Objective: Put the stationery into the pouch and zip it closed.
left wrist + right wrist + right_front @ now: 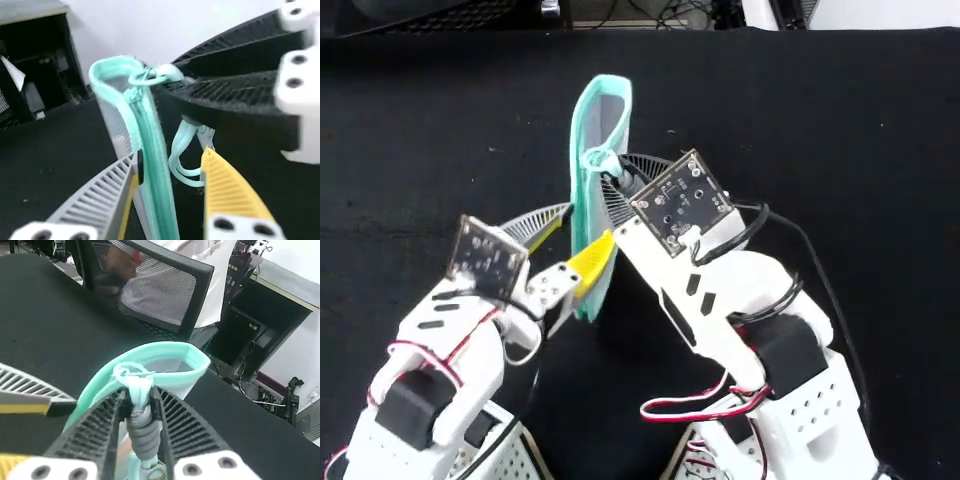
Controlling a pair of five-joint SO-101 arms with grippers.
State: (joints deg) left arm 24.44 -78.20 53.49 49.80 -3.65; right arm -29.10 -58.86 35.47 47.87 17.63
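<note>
**Zip part-shut, far end open**

R gripper is clamped on the zip pull. L gripper has jaws apart, straddling the pouch at its 6 o'clock end, w/ a gap on the yellow side. Pouch is held on edge above the table, running 6 to 12; its mouth gapes at 12. Step, prob.: zipping. Next: L pinches firm, R drags the pull toward 12.

I see the pouch, pale mesh edged in mint green, upright on its edge, held above mid table, zip shut along the near stretch, mouth gaping at the far end by the zip pull.
</note>
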